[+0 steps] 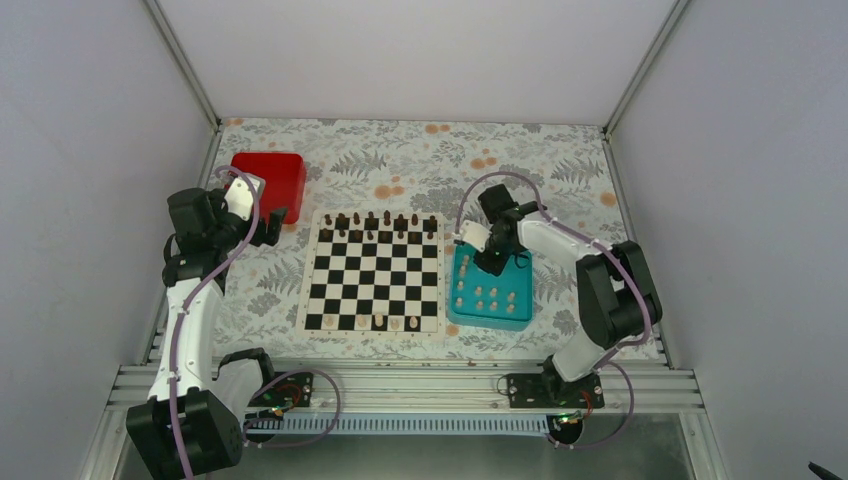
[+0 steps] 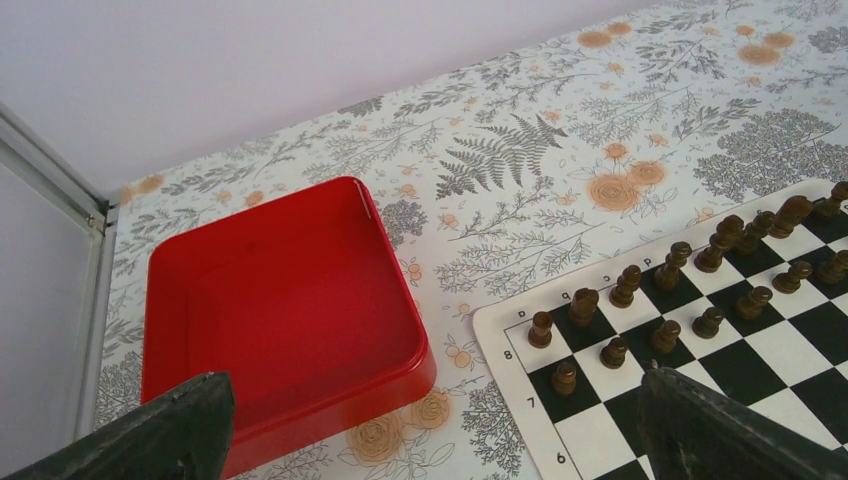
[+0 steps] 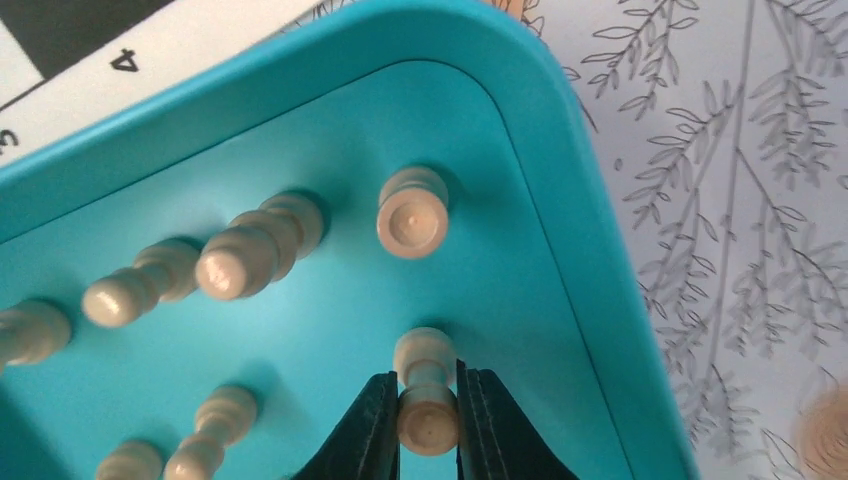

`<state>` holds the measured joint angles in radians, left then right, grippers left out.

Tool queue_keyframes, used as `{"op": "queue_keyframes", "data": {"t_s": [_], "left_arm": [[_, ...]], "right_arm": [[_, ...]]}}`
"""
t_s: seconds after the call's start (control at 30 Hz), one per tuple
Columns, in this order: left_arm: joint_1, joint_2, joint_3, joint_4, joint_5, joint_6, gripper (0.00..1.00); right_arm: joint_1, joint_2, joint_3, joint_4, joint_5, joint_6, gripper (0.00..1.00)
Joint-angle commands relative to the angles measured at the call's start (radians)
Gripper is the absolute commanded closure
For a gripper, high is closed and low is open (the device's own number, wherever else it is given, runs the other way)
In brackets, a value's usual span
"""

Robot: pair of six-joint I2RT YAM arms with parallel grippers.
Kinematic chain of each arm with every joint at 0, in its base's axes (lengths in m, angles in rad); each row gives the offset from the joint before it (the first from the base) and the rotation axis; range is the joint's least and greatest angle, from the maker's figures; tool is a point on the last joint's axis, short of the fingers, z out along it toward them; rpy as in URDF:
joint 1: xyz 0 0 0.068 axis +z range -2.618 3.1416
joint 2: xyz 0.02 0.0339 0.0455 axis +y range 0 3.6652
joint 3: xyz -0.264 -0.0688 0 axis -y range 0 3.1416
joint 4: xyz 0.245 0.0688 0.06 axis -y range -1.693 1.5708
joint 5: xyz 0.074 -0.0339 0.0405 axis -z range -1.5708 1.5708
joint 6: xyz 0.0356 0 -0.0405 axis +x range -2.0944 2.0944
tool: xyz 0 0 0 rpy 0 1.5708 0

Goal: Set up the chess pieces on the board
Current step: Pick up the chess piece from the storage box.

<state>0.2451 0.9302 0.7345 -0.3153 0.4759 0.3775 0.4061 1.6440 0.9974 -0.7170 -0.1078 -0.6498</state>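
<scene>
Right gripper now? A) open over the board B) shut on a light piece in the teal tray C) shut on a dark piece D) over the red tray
B: the right gripper clamps a light piece inside the teal tray, per its wrist view.

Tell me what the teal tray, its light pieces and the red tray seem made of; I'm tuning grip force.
Teal tray: likely moulded plastic, smooth, soft sheen, rounded rim. Light pieces: probably turned wood, pale and matte, a centre dot on top. Red tray: plastic too by its look, glossy, rounded corners.
</scene>
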Motion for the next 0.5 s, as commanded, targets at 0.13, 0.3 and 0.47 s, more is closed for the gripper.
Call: {"op": "queue_keyframes", "data": {"t_s": [0.13,0.3,0.47], "left_arm": [[0.006,-0.007,-0.003,0.016,0.022,0.000,0.00],[0.006,-0.006,-0.003,0.018,0.019,0.000,0.00],[0.006,-0.005,-0.001,0.016,0.018,0.000,0.00]], "right_arm": [[0.151,-0.144,0.127,-0.173,0.044,0.073,0.91],[0.270,-0.204,0.164,-0.239,-0.071,0.086,0.90],[0.311,-0.207,0.126,-0.231,-0.190,0.046,0.90]]}}
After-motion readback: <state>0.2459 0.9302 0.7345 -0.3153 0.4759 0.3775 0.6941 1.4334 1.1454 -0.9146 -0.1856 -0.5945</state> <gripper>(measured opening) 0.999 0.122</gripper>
